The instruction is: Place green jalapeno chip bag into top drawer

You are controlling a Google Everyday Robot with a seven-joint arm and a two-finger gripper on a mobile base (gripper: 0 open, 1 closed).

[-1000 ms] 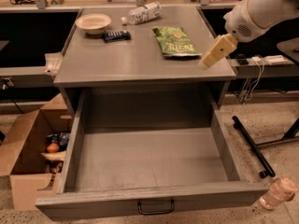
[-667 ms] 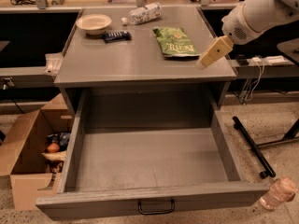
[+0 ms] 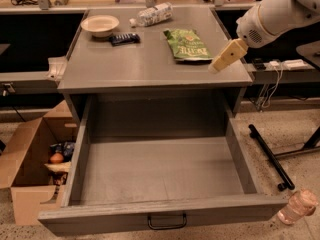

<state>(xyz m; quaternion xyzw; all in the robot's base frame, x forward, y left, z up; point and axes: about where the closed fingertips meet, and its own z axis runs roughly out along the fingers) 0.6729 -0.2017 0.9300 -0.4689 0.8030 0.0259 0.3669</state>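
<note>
Atop the cabinet (image 3: 125, 66), the green bag (image 3: 187, 45) lies near the pincer (image 3: 215, 67).

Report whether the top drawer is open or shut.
Open: the top drawer is pulled out, tray bare. The hand hovers beside the green jalapeno chip bag.

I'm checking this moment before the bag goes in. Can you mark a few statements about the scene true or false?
1. The green chip bag lies on the cabinet top. True.
2. The drawer is shut. False: it is pulled wide open.
3. The gripper holds the bag. False: it hangs just right of the bag, which lies flat on the top.
4. A bowl stands at the top's back left corner. True.
5. A cardboard box stands on the cabinet top. False: it stands on the floor beside the cabinet.
</note>
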